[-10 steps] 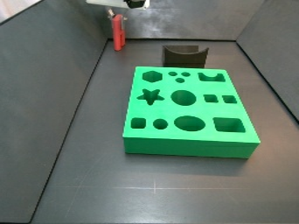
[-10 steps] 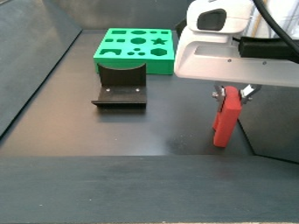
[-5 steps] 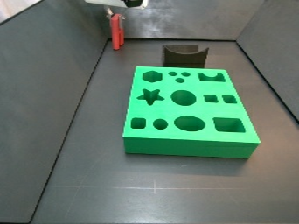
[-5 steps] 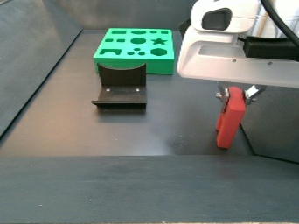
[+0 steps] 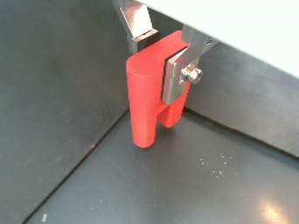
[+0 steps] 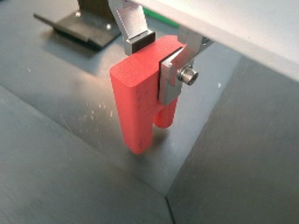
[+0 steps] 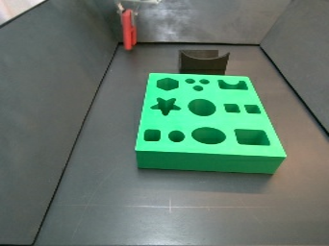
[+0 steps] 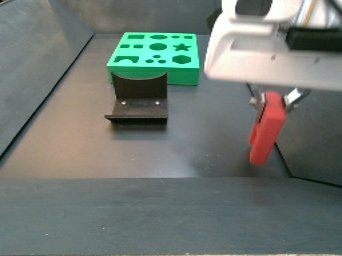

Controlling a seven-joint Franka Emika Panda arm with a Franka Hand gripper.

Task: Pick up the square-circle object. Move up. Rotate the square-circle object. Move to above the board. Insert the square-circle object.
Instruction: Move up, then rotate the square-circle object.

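we see the gripper [image 5: 170, 54] clamped on the top of the square-circle object [image 5: 152, 98], which hangs upright above the dark floor (legs down), well apart from the board [image 8: 156, 55] and the dark curved holder [image 8: 138, 103].

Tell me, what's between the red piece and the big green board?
The dark grey curved holder sits on the floor between the square-circle object, clamped in the gripper, and the board. A side view shows it.
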